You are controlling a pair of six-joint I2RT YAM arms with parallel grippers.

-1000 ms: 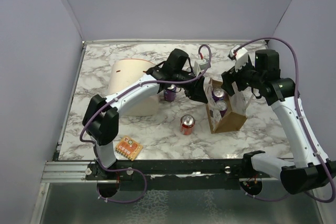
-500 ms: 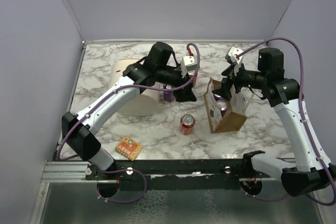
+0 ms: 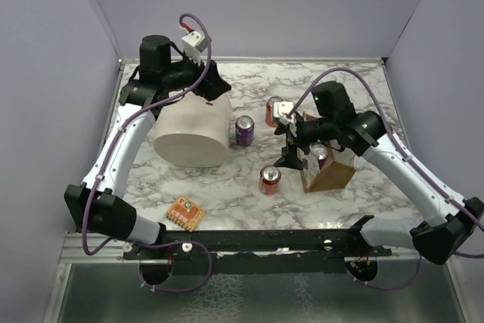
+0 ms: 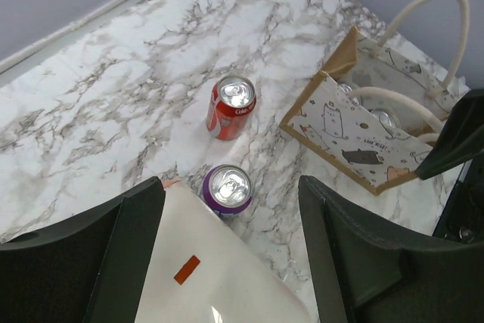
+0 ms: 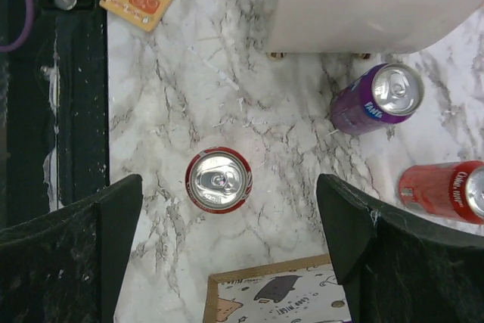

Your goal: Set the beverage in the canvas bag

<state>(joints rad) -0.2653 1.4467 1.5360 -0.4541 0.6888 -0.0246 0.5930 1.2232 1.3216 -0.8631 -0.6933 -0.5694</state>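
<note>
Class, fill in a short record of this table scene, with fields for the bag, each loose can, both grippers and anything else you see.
bag: upright, can tops showing inside
loose cans: three, all upright on the table
purple can: beside the tub
far red can: alone, farther back
near red can: left of the bag
left gripper: open, above the tub
right gripper: open, above the near red can
orange card: near the front edge
</note>
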